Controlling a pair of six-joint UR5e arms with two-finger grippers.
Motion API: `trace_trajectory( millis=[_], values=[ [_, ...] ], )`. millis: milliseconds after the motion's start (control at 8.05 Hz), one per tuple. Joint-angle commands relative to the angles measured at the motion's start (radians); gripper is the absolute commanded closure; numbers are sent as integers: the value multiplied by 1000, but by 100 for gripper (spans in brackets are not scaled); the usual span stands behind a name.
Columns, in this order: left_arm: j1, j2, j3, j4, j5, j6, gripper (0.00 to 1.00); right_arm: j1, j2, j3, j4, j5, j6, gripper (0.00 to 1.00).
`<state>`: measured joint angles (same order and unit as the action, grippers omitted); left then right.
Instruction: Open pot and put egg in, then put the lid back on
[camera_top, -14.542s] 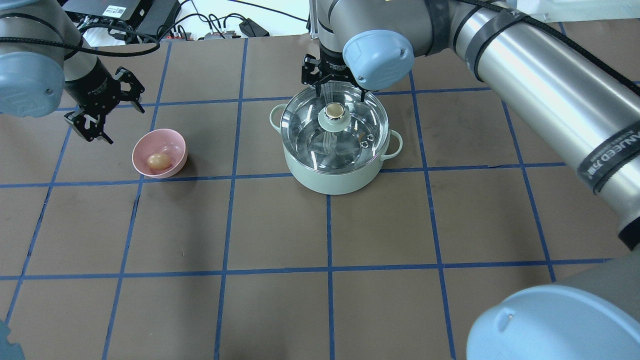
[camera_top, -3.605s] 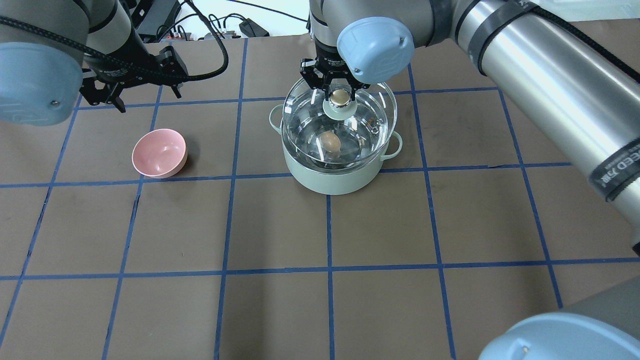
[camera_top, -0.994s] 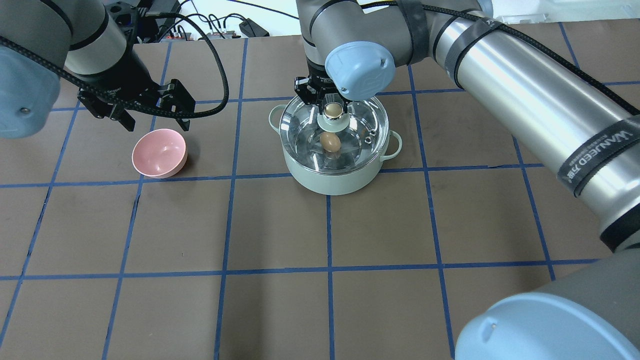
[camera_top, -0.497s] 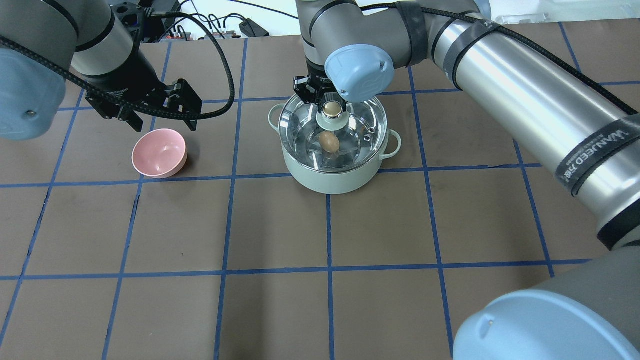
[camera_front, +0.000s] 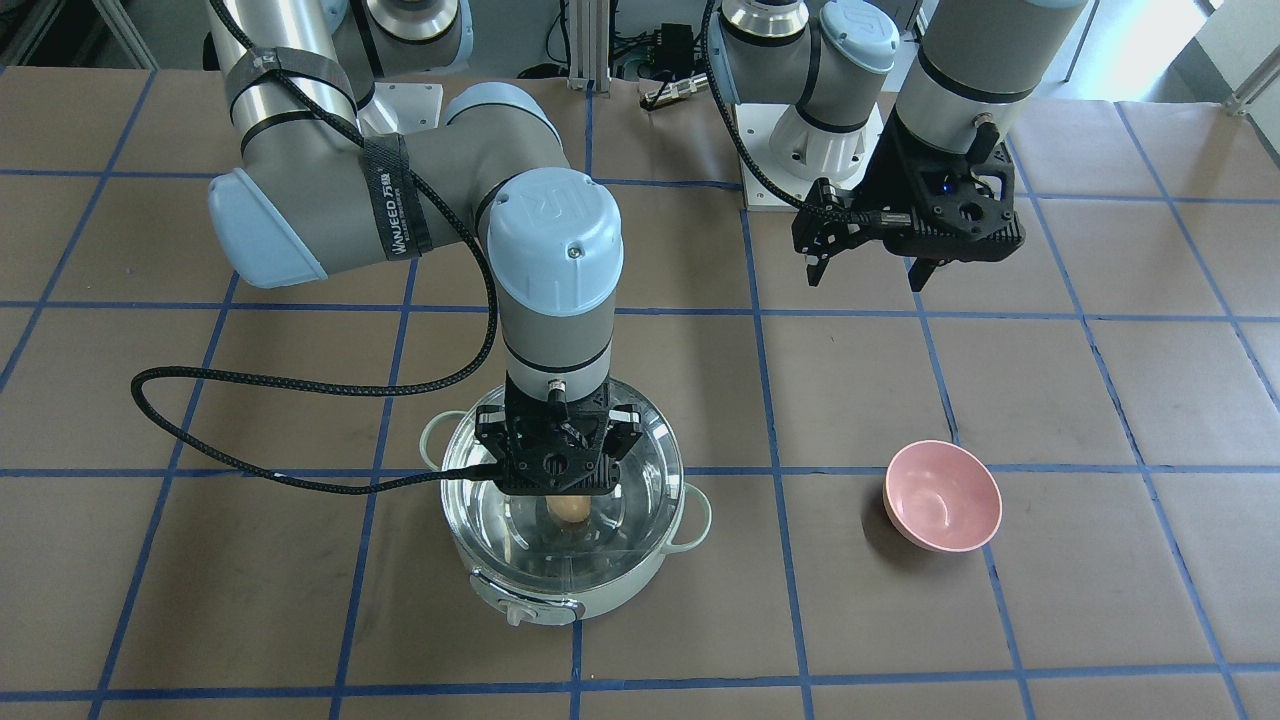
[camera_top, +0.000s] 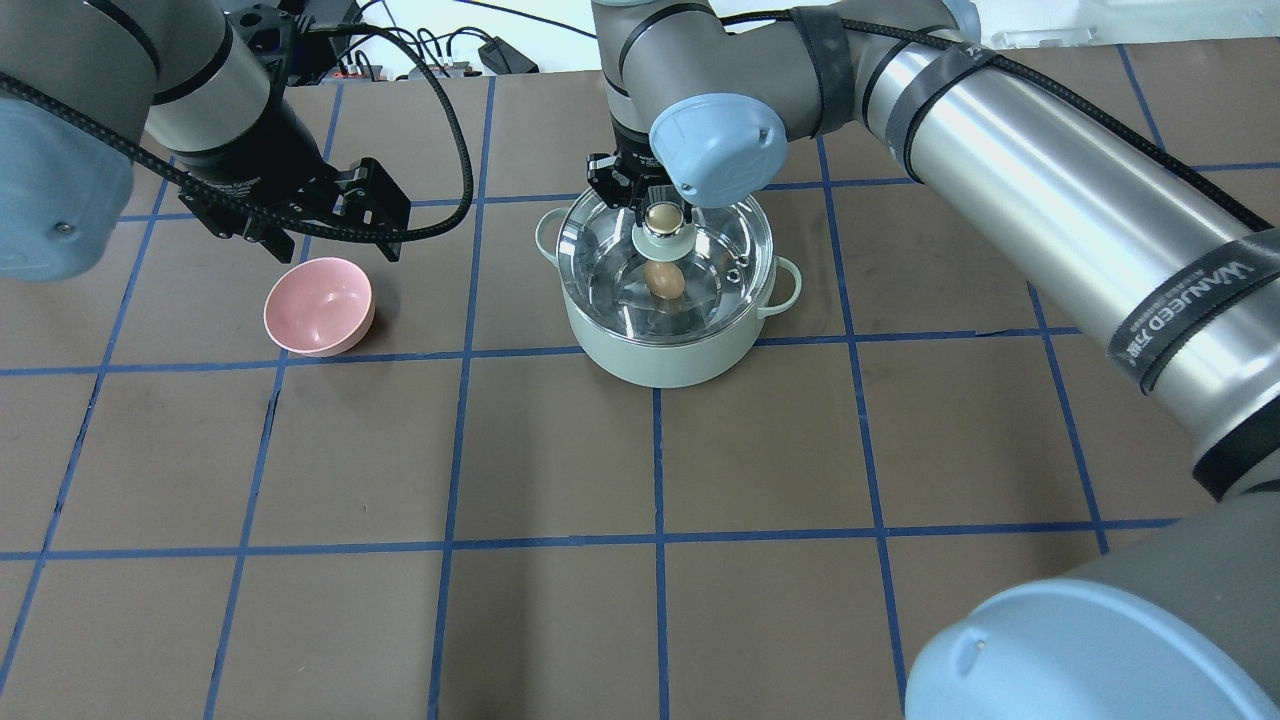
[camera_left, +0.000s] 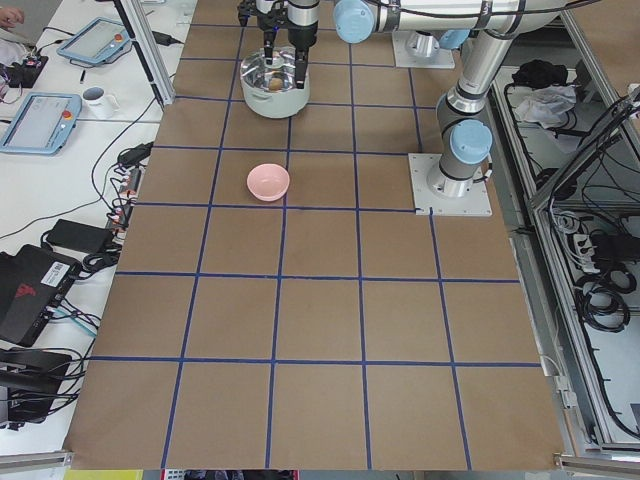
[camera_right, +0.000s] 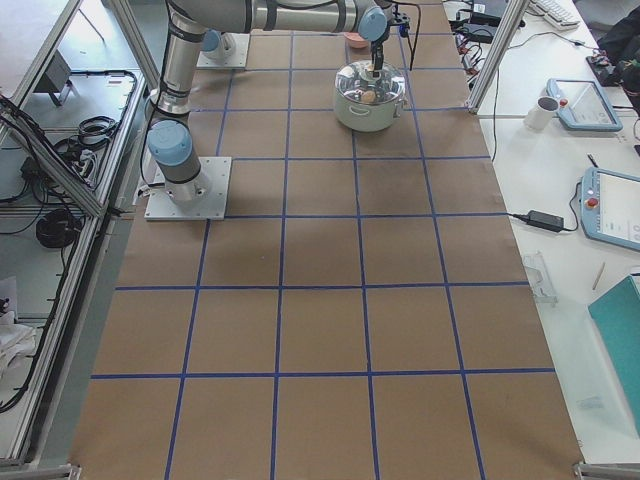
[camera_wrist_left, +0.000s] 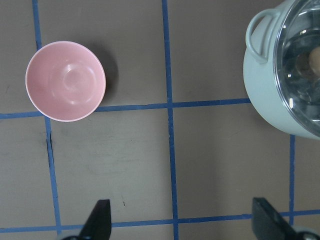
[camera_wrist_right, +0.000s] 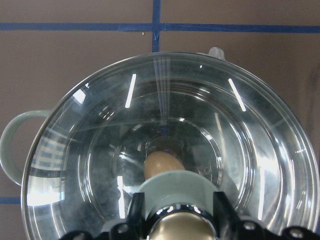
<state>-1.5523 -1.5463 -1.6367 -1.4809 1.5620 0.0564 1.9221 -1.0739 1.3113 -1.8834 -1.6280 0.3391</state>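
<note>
The mint-green pot (camera_top: 660, 355) stands at the table's middle back. The clear glass lid (camera_top: 720, 240) sits level on its rim. The tan egg (camera_top: 665, 281) lies inside on the steel bottom, seen through the glass, and also shows in the right wrist view (camera_wrist_right: 160, 162). My right gripper (camera_top: 661, 212) stands straight above the pot. Its fingers (camera_wrist_right: 137, 212) are closed on the lid's golden knob (camera_top: 661, 218). My left gripper (camera_top: 330, 238) is open and empty, hovering above the table just behind the pink bowl (camera_top: 319, 306), left of the pot.
The pink bowl (camera_front: 942, 496) is empty. Cables and electronics (camera_top: 300, 30) lie past the table's far edge. The pot's near loop handle (camera_wrist_left: 257, 30) shows in the left wrist view. Blue tape lines grid the brown table.
The lid has come down from above the pot onto its rim. In the last second my left gripper has drifted slightly right, behind the bowl; the right gripper has stayed at the knob.
</note>
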Motion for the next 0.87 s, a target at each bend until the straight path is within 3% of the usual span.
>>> trace_trajectory(
  millis=[0,124,746],
  values=[
    [0,0,0,-2,-5,-6,0,0,-6,9,0,-7,17,14],
    [0,0,0,-2,-5,-3,0,0,-11,14,0,-7,18,0],
    [0,-2,0,-5,-3,-9,0,-50,-148,17,74,3,-6,0]
  ],
)
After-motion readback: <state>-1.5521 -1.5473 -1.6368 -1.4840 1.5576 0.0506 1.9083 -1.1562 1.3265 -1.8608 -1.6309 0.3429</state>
